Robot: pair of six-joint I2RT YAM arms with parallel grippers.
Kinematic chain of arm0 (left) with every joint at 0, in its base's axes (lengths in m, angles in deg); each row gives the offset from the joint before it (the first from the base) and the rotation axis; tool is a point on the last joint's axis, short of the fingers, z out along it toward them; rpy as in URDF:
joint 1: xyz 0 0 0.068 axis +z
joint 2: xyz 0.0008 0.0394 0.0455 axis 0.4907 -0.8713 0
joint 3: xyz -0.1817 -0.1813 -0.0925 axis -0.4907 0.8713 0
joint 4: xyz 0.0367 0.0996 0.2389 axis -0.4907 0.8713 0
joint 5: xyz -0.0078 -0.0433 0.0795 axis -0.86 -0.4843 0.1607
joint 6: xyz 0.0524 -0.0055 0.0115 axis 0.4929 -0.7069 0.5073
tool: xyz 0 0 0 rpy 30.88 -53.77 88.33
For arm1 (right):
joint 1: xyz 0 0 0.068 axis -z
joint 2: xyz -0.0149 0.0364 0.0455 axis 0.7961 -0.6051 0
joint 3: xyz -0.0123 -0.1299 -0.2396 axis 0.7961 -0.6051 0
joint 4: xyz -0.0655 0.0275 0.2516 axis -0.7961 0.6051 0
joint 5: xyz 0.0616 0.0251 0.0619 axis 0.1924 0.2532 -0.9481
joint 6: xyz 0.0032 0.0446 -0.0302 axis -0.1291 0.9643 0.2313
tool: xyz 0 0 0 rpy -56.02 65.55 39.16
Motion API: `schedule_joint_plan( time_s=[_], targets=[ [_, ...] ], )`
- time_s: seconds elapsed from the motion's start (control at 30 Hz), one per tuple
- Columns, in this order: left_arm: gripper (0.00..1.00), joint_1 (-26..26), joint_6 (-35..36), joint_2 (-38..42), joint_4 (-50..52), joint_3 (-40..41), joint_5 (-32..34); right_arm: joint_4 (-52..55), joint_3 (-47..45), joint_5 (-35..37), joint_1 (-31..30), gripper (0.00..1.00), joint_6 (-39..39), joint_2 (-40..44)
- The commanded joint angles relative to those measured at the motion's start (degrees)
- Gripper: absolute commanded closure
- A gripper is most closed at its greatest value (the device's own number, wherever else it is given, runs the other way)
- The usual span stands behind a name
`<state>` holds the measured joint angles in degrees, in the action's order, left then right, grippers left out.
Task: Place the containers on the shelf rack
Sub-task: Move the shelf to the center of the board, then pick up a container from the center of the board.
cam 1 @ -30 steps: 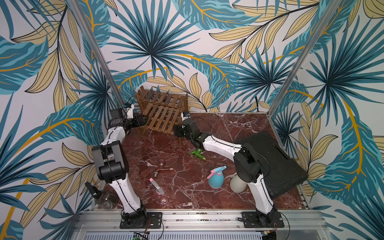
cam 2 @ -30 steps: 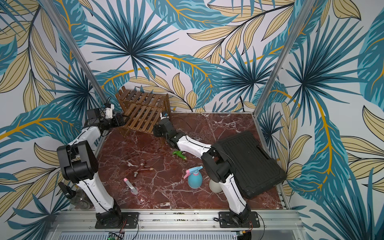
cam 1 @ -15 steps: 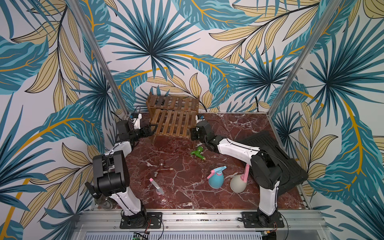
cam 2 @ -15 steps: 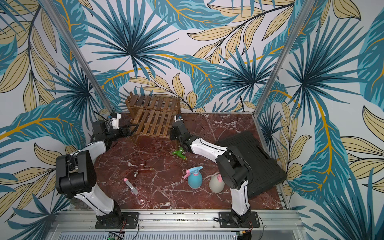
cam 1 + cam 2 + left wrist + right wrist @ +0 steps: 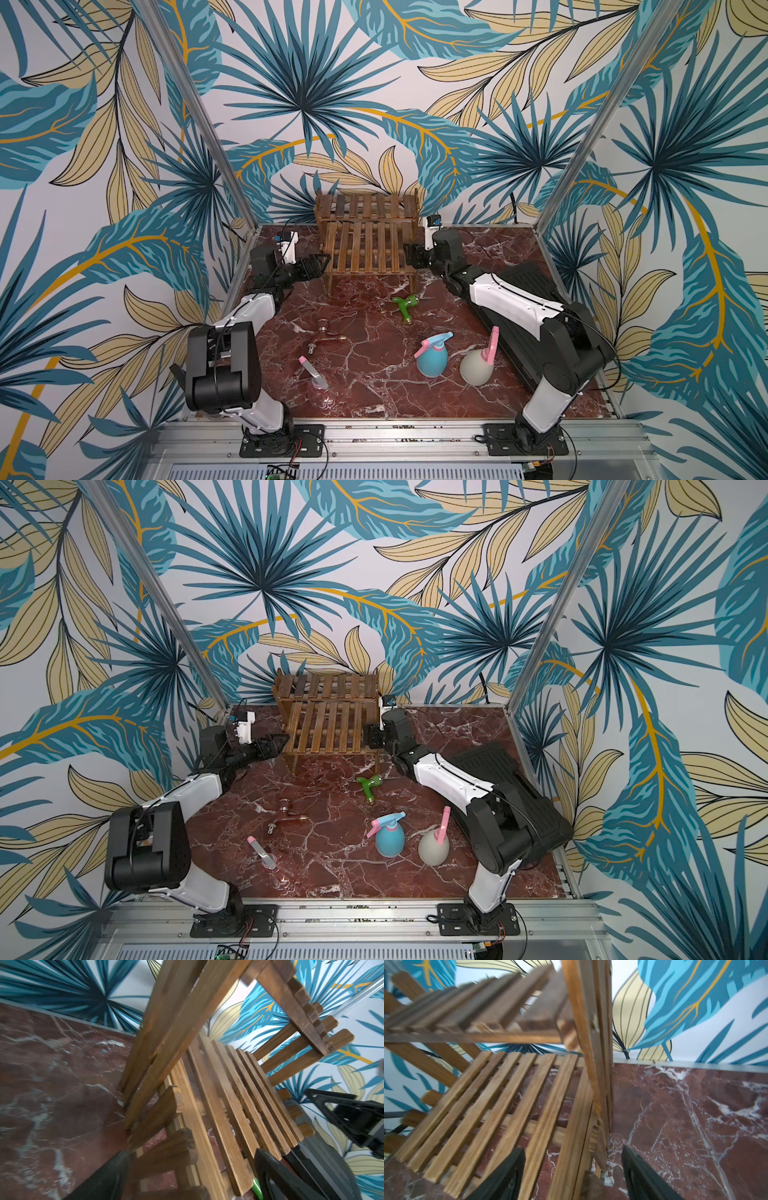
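Observation:
The brown wooden shelf rack (image 5: 368, 241) stands upright against the back wall. My left gripper (image 5: 322, 262) is at its left end, open, with the rack's end slats (image 5: 166, 1147) between the spread jaws. My right gripper (image 5: 409, 255) is at its right end, open, its jaws straddling the side post (image 5: 593, 1118). Three containers show on the marble: a light blue bottle (image 5: 432, 359) and a cream one with a pink trigger (image 5: 477, 372) stand at the front right, and a clear pinkish one (image 5: 318, 380) lies at the front left. A black trigger (image 5: 176, 374) peeks out beside my left arm's elbow.
A small green fitting (image 5: 405, 305) lies just in front of the rack. A brass-tipped metal fitting (image 5: 328, 338) lies left of centre. A flat black ribbed case (image 5: 528, 286) sits along the right edge, under my right arm. Metal frame posts rise at both back corners.
The rack was tilted and turned at the back left; now it stands square at the back centre. Both arms swung right with it, and the right jaws have spread wider.

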<state>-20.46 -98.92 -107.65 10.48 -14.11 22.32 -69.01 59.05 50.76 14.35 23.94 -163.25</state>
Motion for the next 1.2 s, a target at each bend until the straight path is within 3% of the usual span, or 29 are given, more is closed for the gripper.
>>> schedule_joint_plan(
  time_s=[0.0, 0.1, 0.2, 0.37, 0.57, 0.73, 0.93, 1.17],
  targets=[
    [0.00, 0.51, 6.21, 6.84, 10.71, -0.20, 14.02, 2.58, -1.03, -5.14, 0.79, 0.07, -7.92, 8.42],
    [0.00, 0.63, 10.77, 14.84, 18.26, -0.10, 19.65, 9.81, -0.76, -11.62, 1.55, 0.01, -15.48, 14.28],
    [0.00, 0.07, 13.67, 21.71, 26.35, -0.76, 19.81, 21.92, 0.09, -17.59, 1.79, 0.01, -23.94, 18.91],
    [0.00, -5.10, 20.29, 31.95, 37.54, -2.59, 9.59, 38.85, -2.19, -22.78, 1.77, 0.01, -37.15, 28.64],
    [0.00, -16.32, 32.55, 39.40, 41.70, -1.19, -2.86, 43.14, -11.57, -29.83, 1.75, 0.01, -47.54, 39.81],
    [0.00, -28.74, 36.14, 39.56, 37.75, 2.12, -5.22, 50.15, -13.28, -31.33, 1.63, 0.01, -54.62, 38.21],
    [0.00, -44.29, 42.17, 34.36, 37.58, 3.49, 3.32, 52.31, -14.12, -30.60, -0.81, 0.04, -56.55, 33.99],
    [0.00, -47.33, 42.25, 30.72, 34.73, 4.97, 3.97, 53.27, -14.57, -33.14, -3.15, 0.04, -57.29, 31.96]
  ],
)
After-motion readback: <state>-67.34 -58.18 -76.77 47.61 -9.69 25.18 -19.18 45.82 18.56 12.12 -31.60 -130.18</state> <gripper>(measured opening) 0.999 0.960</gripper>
